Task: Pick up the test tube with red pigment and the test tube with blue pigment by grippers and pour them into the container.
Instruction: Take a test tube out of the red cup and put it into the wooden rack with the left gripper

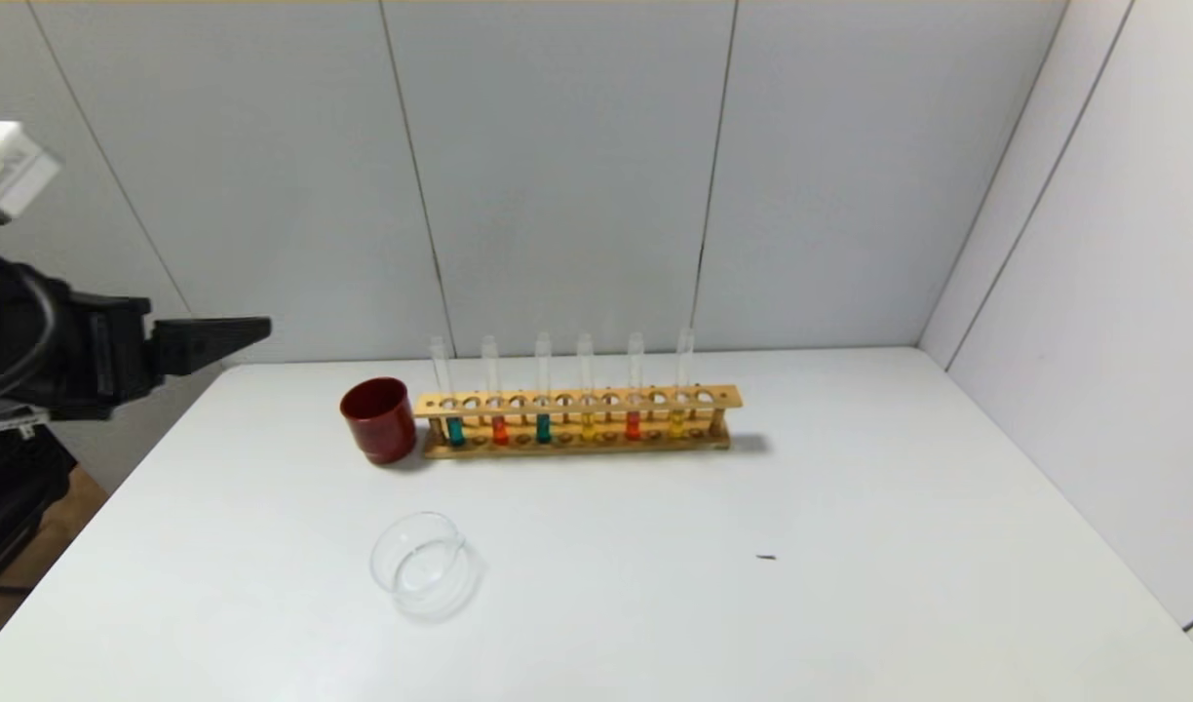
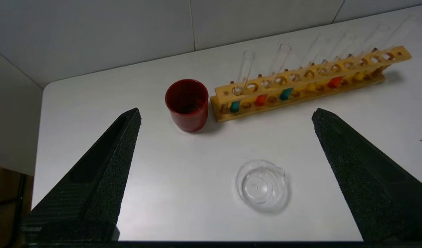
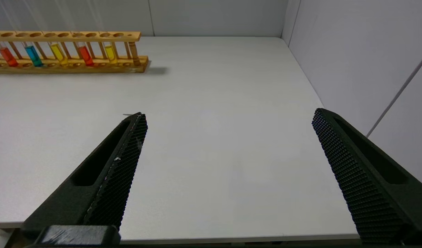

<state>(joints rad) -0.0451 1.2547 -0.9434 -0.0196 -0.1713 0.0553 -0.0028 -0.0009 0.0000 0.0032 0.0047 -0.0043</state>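
White counter [image 1: 850, 546]. Wooden rack [image 1: 577, 421] stands near the back wall with 6 tubes upright in it. From the robot's left: blue tube [image 1: 454, 429], red tube [image 1: 499, 429], second blue [image 1: 543, 427], yellow [image 1: 587, 426], second red [image 1: 633, 425], yellow [image 1: 676, 423]. Dark red cup [image 1: 378, 419] just beside the rack's left end. Clear glass dish [image 1: 424, 565] in front of the cup, apart from it, nearer the robot.

Left hand [image 2: 224, 113] held off the counter's left edge, up in the air, fingers wide apart, holding nothing. Right hand [image 3: 228, 115] above the counter's near right edge, fingers wide apart, holding nothing; it does not show in the head view.
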